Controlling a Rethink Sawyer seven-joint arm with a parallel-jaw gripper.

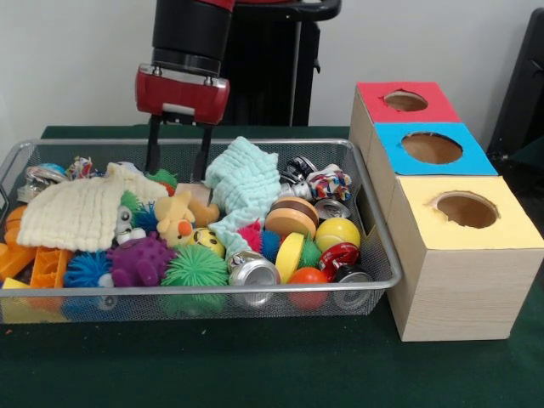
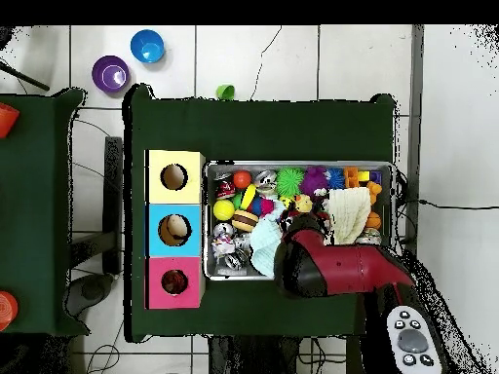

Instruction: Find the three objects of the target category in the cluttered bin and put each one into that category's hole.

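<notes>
While the red and black arm reached down from above, its gripper (image 1: 178, 166) hung over the far part of the long silver wire-mesh bin (image 1: 387, 255), and the two black fingers (image 1: 154, 146) were spread apart with nothing between them. Their tips stood among the clutter, between a cream knitted cloth (image 1: 76, 212) and a pale mint knitted cloth (image 1: 245, 183). In the overhead view the red wrist covered the bin's side nearest the robot's base, so the fingers could not be seen there.

A pale yellow plush animal (image 1: 174, 217) lay in the middle of the bin, just in front of the fingers, beside a purple spiky rubber ball (image 1: 140, 259) and a green spiky rubber ball (image 1: 195, 268). I could not make out a striped plush animal, but a tan plush toy lay just behind the pale yellow one. Crushed silver cans (image 1: 252, 270) and small coloured balls filled the side nearer the boxes.

On the dark green worktop (image 1: 255, 365), three pale wooden boxes stood in a row just beside the bin. The round hole in the red top (image 1: 405, 101) was on the farthest box from the camera, behind the blue-topped box (image 1: 432, 148) and the yellow-topped box (image 1: 466, 210).
</notes>
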